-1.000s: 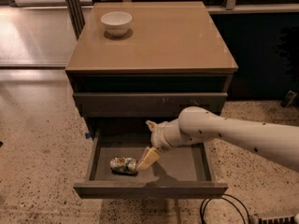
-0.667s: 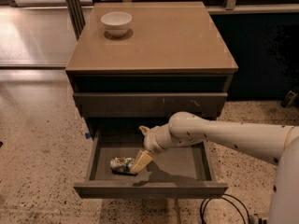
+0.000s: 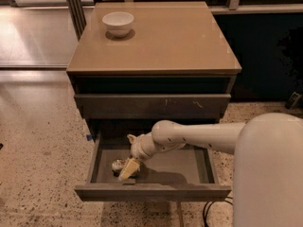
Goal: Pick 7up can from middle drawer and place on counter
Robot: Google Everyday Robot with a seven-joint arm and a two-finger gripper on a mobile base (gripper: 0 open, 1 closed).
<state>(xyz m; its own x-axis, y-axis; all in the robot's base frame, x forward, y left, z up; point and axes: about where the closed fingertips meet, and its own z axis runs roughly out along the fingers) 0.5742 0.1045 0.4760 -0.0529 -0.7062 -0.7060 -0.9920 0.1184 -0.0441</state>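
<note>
Counter (image 3: 165,41) bears white bowl (image 3: 118,22) (back-left); gripper (image 3: 129,168) at 7up can (image 3: 118,165) in middle drawer (image 3: 187,169).

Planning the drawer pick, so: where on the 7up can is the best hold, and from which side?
Take the 7up can across its round body, mid-length, from above. It seems to lie on its side on the floor of the open middle drawer, front left, and the drawer's front wall blocks a low approach. The tool is right at the can, reaching down into the drawer.
</note>
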